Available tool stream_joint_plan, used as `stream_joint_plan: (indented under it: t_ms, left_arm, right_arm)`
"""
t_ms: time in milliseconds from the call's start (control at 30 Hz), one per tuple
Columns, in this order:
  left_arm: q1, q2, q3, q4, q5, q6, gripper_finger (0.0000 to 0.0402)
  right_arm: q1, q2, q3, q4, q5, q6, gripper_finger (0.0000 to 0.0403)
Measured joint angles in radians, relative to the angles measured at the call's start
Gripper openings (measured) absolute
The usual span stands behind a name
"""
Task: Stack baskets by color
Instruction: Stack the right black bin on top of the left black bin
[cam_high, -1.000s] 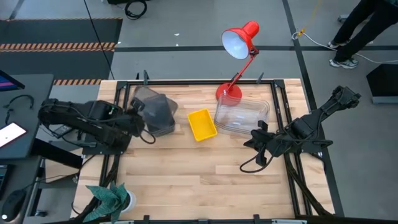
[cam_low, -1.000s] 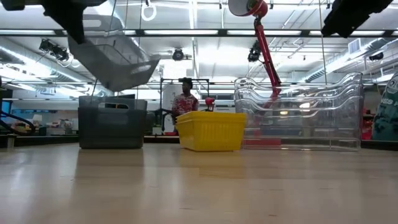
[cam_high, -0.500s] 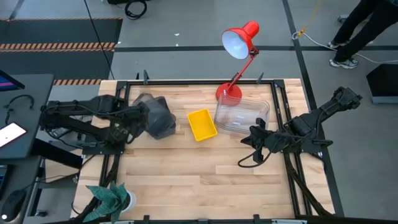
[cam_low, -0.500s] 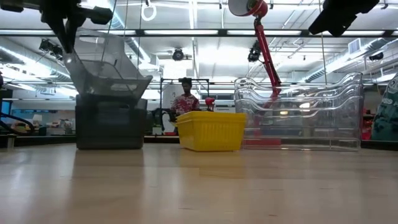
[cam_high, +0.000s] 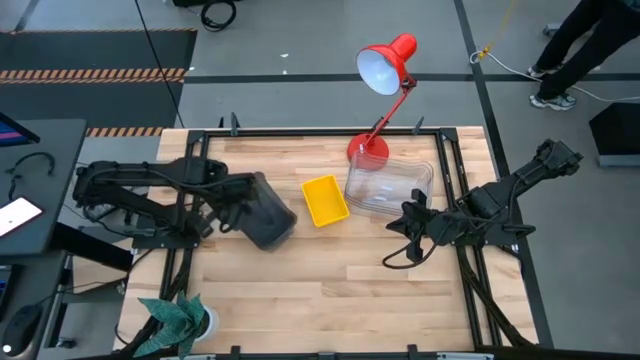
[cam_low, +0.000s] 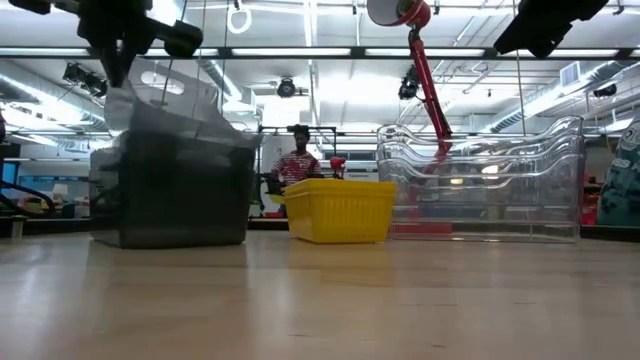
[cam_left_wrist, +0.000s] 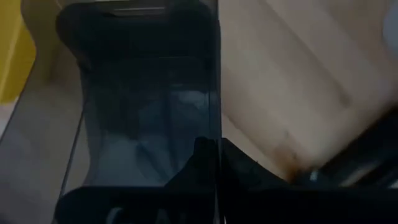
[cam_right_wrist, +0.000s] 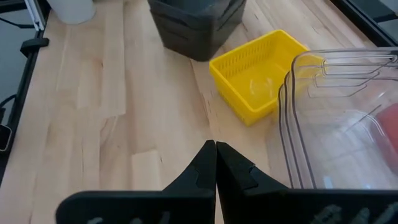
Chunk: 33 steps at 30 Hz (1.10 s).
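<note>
Fingers of my left gripper are pinched on the near wall of the top smoky grey basket, which sits nested in the grey stack at the table's left-centre. My right gripper hangs above the table's right side with its 2 fingers pressed together on nothing, just in front of the clear baskets. Between the two stacks I see the yellow basket flat on the wood, and beyond the clear ones stands the red desk lamp at the far edge.
</note>
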Motion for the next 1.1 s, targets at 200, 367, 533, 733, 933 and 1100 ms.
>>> stream_joint_plan:
  t_ms: [200, 367, 533, 733, 933, 1100]
  left_arm:
    - [0.000, 0.022, 0.000, 0.110, 0.087, -0.167, 0.0005]
    - [0.000, 0.020, -0.035, 0.209, 0.126, -0.244, 0.0005]
    - [-0.013, 0.016, -0.164, 0.339, 0.156, -0.276, 0.0005]
    - [-0.025, 0.014, -0.226, 0.501, 0.184, -0.288, 0.0005]
    - [-0.025, 0.011, -0.229, 0.560, 0.201, -0.326, 0.0005]
    - [-0.025, -0.030, -0.230, 0.563, 0.198, -0.347, 0.0005]
  right_arm:
    - [0.000, 0.000, 0.000, -0.007, 0.000, -0.014, 0.0005]
    - [0.000, 0.000, 0.000, -0.012, 0.000, -0.014, 0.0005]
    - [0.000, 0.000, 0.000, -0.012, 0.000, -0.025, 0.0005]
    - [0.000, 0.000, 0.000, -0.014, -0.001, -0.040, 0.0005]
    - [0.000, 0.000, 0.000, -0.017, -0.001, -0.040, 0.0005]
    - [0.000, 0.000, 0.000, -0.017, -0.001, -0.039, 0.0005]
